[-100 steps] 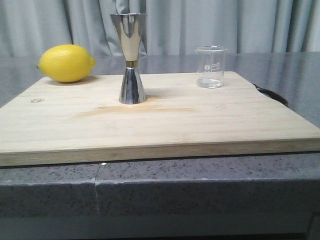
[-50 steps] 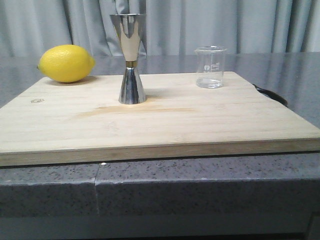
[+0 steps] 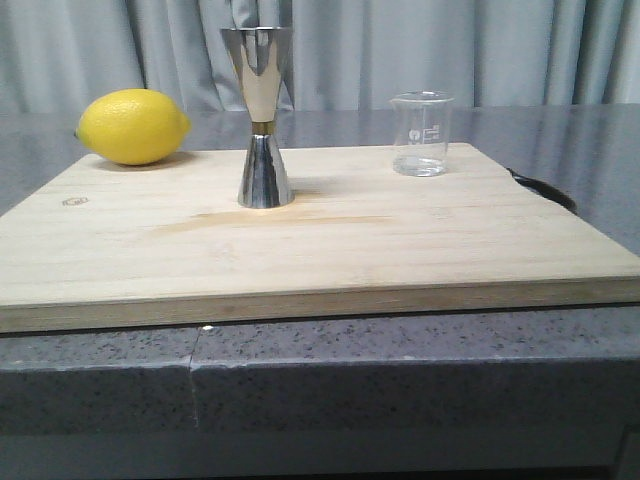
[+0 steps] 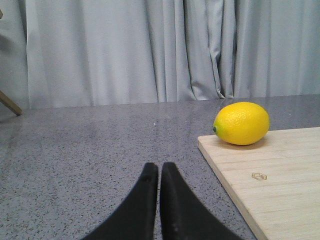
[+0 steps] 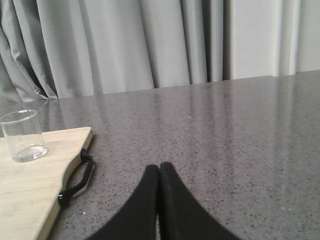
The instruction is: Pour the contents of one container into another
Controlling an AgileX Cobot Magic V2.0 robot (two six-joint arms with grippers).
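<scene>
The small clear glass beaker (image 3: 421, 134) stands upright at the back right of the wooden board (image 3: 320, 250); in the right wrist view the beaker (image 5: 22, 135) shows near the board's corner. The tall steel double jigger (image 3: 262, 118) stands upright mid-board, left of the beaker. Neither gripper shows in the front view. My left gripper (image 4: 160, 168) is shut and empty over the grey counter, left of the board. My right gripper (image 5: 159, 168) is shut and empty over the counter, right of the board.
A yellow lemon (image 3: 133, 126) lies at the board's back left corner; the lemon (image 4: 241, 123) also shows in the left wrist view. A black strap handle (image 5: 78, 178) hangs off the board's right edge. Grey curtains (image 3: 400, 50) close off the back of the counter.
</scene>
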